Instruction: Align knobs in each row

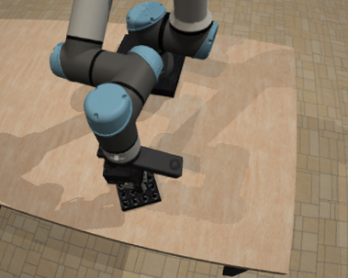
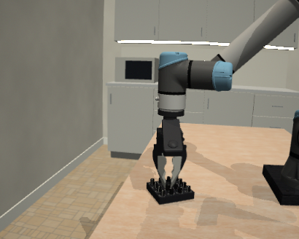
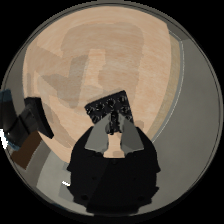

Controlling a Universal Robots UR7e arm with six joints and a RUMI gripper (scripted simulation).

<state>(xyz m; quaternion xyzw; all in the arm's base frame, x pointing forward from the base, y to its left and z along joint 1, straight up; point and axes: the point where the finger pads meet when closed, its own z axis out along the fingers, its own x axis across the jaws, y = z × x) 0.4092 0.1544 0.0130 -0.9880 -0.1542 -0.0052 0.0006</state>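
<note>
One knob box [image 1: 127,207] [image 2: 176,198] [image 3: 105,100] sits on one counter [image 1: 213,174] [image 2: 226,146] [image 3: 110,50]. There's one arm [image 1: 88,15] [image 2: 202,74] [image 3: 20,122], on one base plate [image 1: 169,91] [image 2: 271,182] [image 3: 40,112], and one pincer [image 1: 140,188] [image 2: 168,185] [image 3: 114,113] with two fingers [image 2: 162,173]. Seen from the top, the arm shows five blue caps [image 1: 108,108] [image 2: 173,60]. Two dark legs [image 1: 235,270] show beneath the counter's near edge, one left, one right. On the far side stands one microwave [image 2: 138,69], with two light strips [image 2: 171,42] higher up. The knobs [image 1: 135,200] [image 2: 162,192] [image 3: 111,103] number several; the pincer hides some, so their total can't be told.
</note>
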